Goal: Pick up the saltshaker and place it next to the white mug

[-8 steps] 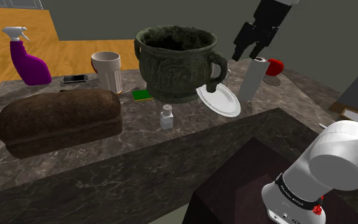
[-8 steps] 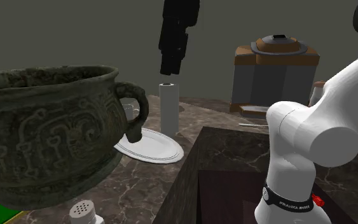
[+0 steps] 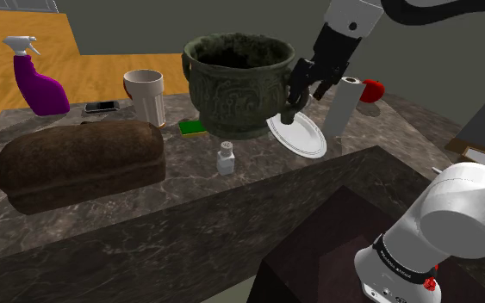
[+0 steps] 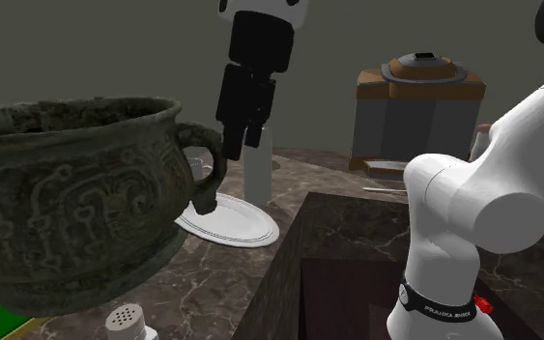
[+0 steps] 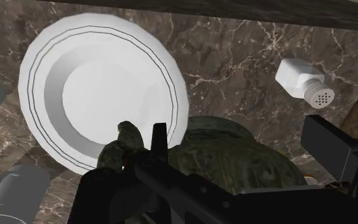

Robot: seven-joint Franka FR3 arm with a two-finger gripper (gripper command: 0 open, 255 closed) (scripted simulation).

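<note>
- Your saltshaker (image 3: 226,158) stands upright on the dark stone counter (image 3: 189,215). Its long axis is vertical and its holed cap points straight up.
- In the shoulder view the saltshaker sits at 6 o'clock from the big dark-green pot (image 3: 236,82), near its foot. The white mug (image 3: 145,95) is at 10 o'clock from the saltshaker, well apart from it.
- In that same view a white plate (image 3: 296,135) lies at 2 o'clock from the saltshaker, and an upright white roll (image 3: 342,105) stands just past the plate.
- Your gripper (image 3: 303,86) hangs at 2 o'clock from the saltshaker, above the pot's handle on the plate side and well apart from the saltshaker.
- In the wrist view the fingers (image 5: 158,137) are spread wide and clasp nothing. The pot's rim and handle and part of the plate lie beneath them, and the saltshaker is off beyond one finger.
- You cannot tell from these views whether a finger brushes the pot's handle.
</note>
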